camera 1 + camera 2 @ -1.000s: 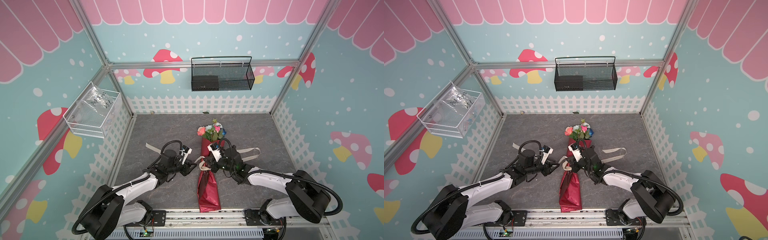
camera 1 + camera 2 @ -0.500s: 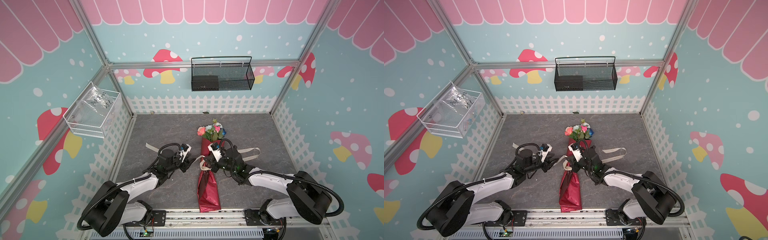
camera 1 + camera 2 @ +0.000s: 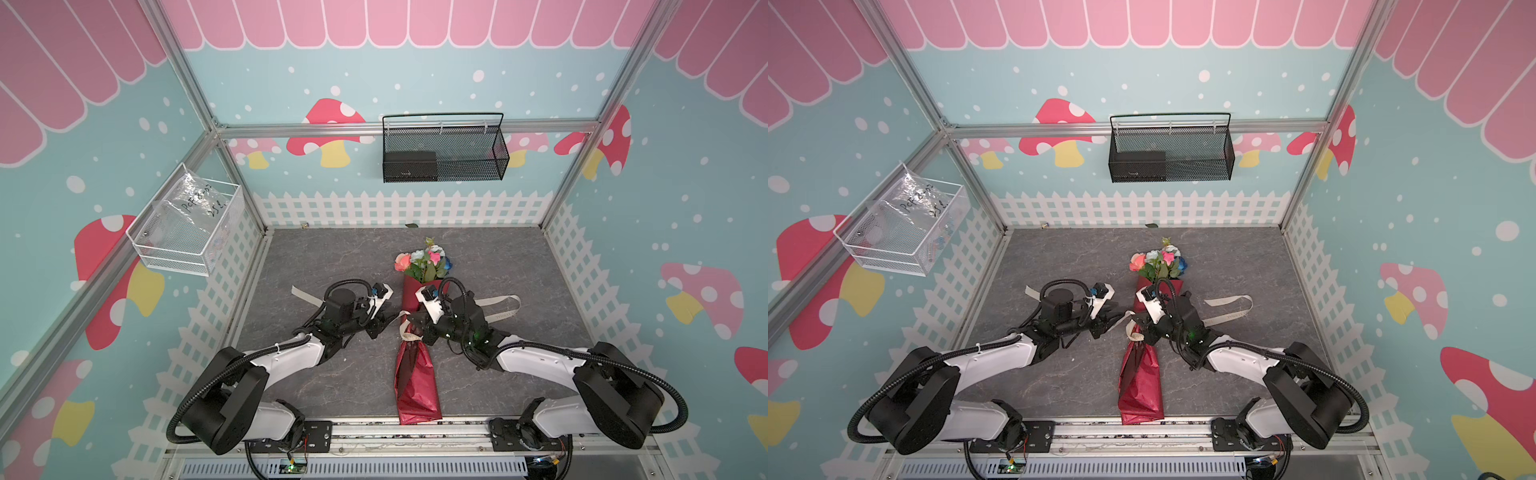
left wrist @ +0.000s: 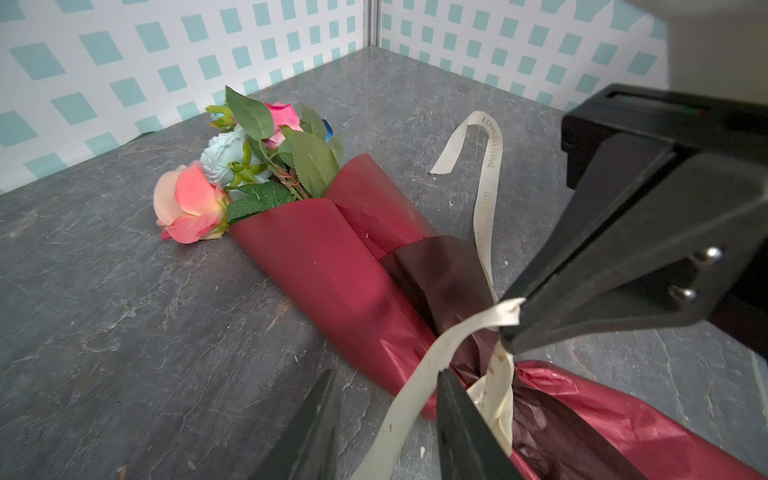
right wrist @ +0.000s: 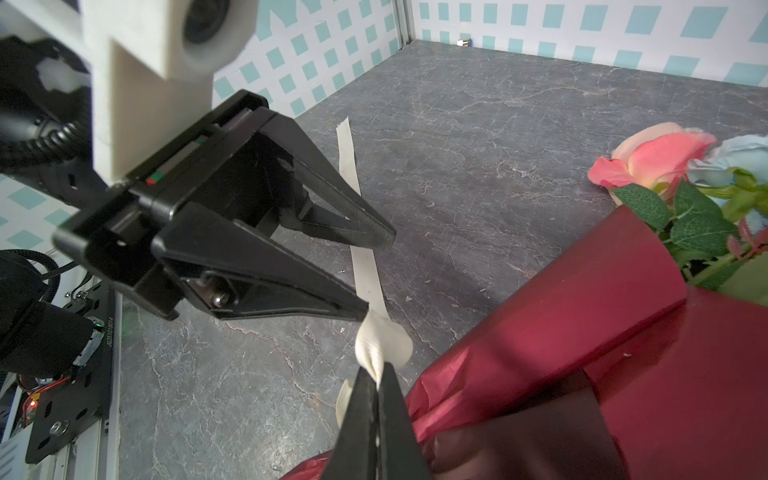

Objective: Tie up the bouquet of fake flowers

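The bouquet [image 3: 417,376] is laid across the cream ribbon [image 4: 487,166], which is looped round its waist. One strand is pinched tight by the right gripper [image 5: 376,374]; the left gripper [image 5: 378,275] (jaws parted) is held at that same strand.

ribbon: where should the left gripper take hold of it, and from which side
Take the ribbon on the short raised stretch just beside the right gripper's pinch, at the bouquet's waist. Come from the left arm's side, left gripper straddling the flat band: there it stands clear of the table; farther out it lies flat.
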Tool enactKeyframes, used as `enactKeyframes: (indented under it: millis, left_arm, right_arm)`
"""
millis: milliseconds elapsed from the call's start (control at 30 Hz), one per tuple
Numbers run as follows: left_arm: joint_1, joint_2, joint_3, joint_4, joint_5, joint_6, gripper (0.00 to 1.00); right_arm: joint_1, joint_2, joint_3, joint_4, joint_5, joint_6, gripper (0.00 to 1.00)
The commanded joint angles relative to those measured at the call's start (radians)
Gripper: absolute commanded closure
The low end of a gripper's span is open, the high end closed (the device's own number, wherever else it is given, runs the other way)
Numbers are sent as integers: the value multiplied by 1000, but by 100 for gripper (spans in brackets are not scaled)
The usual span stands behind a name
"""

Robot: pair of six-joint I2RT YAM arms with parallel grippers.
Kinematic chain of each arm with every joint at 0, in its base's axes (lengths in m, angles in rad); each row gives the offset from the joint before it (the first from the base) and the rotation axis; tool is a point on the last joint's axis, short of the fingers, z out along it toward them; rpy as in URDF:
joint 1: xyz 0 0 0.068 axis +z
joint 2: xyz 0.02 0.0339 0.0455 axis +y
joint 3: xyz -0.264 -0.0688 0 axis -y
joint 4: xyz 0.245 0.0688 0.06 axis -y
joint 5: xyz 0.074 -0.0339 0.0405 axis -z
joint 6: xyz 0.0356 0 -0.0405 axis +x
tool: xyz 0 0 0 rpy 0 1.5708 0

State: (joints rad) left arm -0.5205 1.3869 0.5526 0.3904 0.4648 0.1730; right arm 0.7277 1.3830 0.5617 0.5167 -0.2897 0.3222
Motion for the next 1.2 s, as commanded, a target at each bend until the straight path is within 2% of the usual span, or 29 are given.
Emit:
enactKeyframes:
  millis: [0,200,500,633,800,1033,1067,1100,1133,1167]
  left_arm:
    - [-13,17,33,-47,31,59,60]
    - [-13,26,32,-37,39,51,60]
    - [-7,-43,-24,-77,74,75,60]
    - [-6,-15,-14,-55,32,63,60]
    - [-15,46,40,-51,46,64,67]
    - [-35,102,76,-27,33,54,69]
    - [-35,106,76,-17,29,48,70]
    - [-36,108,77,-5,23,43,75]
    - [-34,109,79,1,21,40,81]
    - [-35,109,83,3,18,37,91]
  right_arm:
    - [5,-5,3,8,-14,-15,100]
    - [5,4,4,5,-15,-11,100]
    - [6,10,12,1,-13,-15,100]
    - [4,15,19,2,-23,-14,100]
    - [5,13,23,-2,-25,-14,100]
    - [4,12,29,-12,-25,-18,100]
    - [5,13,29,-12,-24,-18,100]
    - [5,14,28,-12,-25,-18,100]
    - [4,13,28,-12,-24,-18,100]
    - [5,13,31,-13,-24,-18,100]
